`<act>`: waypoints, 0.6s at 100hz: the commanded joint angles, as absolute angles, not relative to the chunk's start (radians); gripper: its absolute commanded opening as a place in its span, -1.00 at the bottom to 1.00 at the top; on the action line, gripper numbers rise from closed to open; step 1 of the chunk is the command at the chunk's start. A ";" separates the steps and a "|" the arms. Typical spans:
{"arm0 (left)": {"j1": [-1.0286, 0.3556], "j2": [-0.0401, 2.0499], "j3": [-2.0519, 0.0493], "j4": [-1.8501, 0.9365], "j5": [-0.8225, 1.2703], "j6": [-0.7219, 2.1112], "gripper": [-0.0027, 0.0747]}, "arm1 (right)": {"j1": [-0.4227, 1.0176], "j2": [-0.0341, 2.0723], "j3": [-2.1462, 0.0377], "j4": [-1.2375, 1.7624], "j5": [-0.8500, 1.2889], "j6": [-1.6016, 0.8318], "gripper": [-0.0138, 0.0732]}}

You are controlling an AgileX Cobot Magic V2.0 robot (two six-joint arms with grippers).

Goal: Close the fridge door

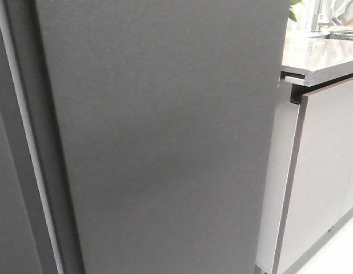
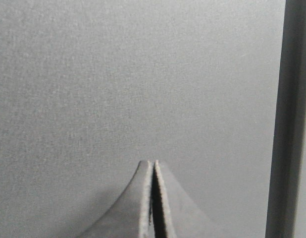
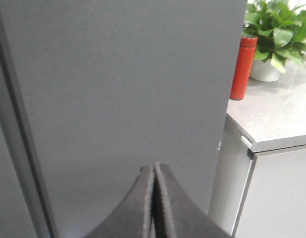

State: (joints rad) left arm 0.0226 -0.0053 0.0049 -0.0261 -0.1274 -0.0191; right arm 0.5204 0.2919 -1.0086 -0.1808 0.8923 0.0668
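Observation:
The fridge door (image 1: 165, 137) is a tall matte dark-grey flat panel that fills most of the front view. Its outer face shows; no inner face or bin is visible. A narrow seam with a pale strip (image 1: 28, 142) runs down its left side. My left gripper (image 2: 154, 161) is shut and empty, its tips pointing at the dark-grey panel (image 2: 133, 79) close ahead. My right gripper (image 3: 154, 165) is shut and empty, pointing at the door (image 3: 123, 84) near its right edge. Neither gripper shows in the front view.
Pale grey cabinet fronts (image 1: 328, 171) under a stone countertop (image 1: 319, 57) stand right of the door. On the countertop are a red bottle (image 3: 243, 67) and a potted green plant (image 3: 277, 34). A dark vertical strip (image 2: 289, 119) borders the panel in the left wrist view.

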 commanded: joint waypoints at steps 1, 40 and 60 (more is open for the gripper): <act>0.018 -0.016 0.040 -0.030 -0.200 -0.023 -0.98 | 0.477 0.292 -0.988 -0.206 0.766 0.064 -0.78; 0.018 -0.016 0.040 -0.030 -0.200 -0.023 -0.98 | -0.007 0.121 -0.494 -0.028 0.363 0.064 -0.79; 0.018 -0.016 0.040 -0.030 -0.200 -0.023 -0.98 | -0.091 0.017 -0.216 0.043 0.205 0.064 -0.79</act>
State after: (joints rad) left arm 0.0226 -0.0053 0.0049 -0.0261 -0.1274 -0.0191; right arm -0.0658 0.0391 -0.2833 0.0205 0.3614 0.0668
